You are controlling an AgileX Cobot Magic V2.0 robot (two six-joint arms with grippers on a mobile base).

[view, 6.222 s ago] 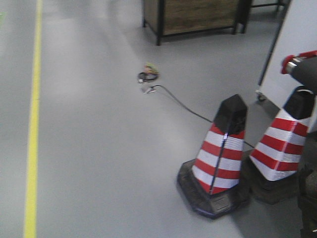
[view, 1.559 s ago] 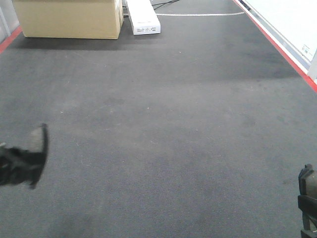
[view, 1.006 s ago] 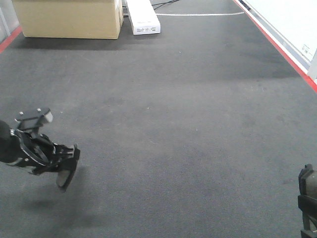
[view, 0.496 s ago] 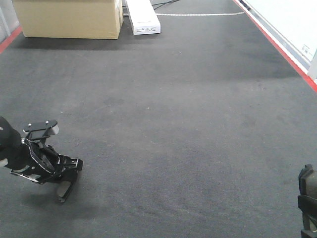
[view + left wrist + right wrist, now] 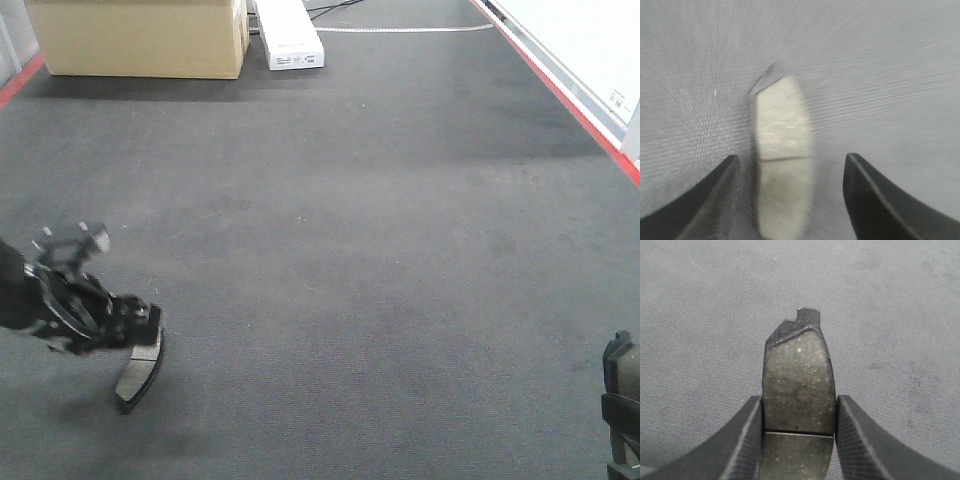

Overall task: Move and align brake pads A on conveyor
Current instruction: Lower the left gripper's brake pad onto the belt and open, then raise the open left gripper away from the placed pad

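1. Left wrist-mounted view: the left hand (image 5: 790,160) stands wide. Its fingers flank a grey pad (image 5: 782,165) lying on the conveyor (image 5: 890,75), at the belt's near left. The picture is blurred, so I cannot rule out contact at the pad's near end.
2. Risk: if a finger brushes the pad's edge when the hand rises, the pad could be dragged or turned out of line.
3. The right hand (image 5: 797,407) is clamped on a dark pad (image 5: 797,370). This pad hangs clear of the belt. The grip sits on the pad's near half, so it might pivot or land skewed on release.
4. Risk: setting it down too close to the grey pad could knock that one askew.
5. Surface: the belt is dark and felt-like, and probably grippy. Sliding a pad to correct it may snag rather than glide.
6. Room: a red edge strip (image 5: 570,95) runs along the right. A cardboard box (image 5: 140,35) and a white case (image 5: 288,38) sit at the far end.
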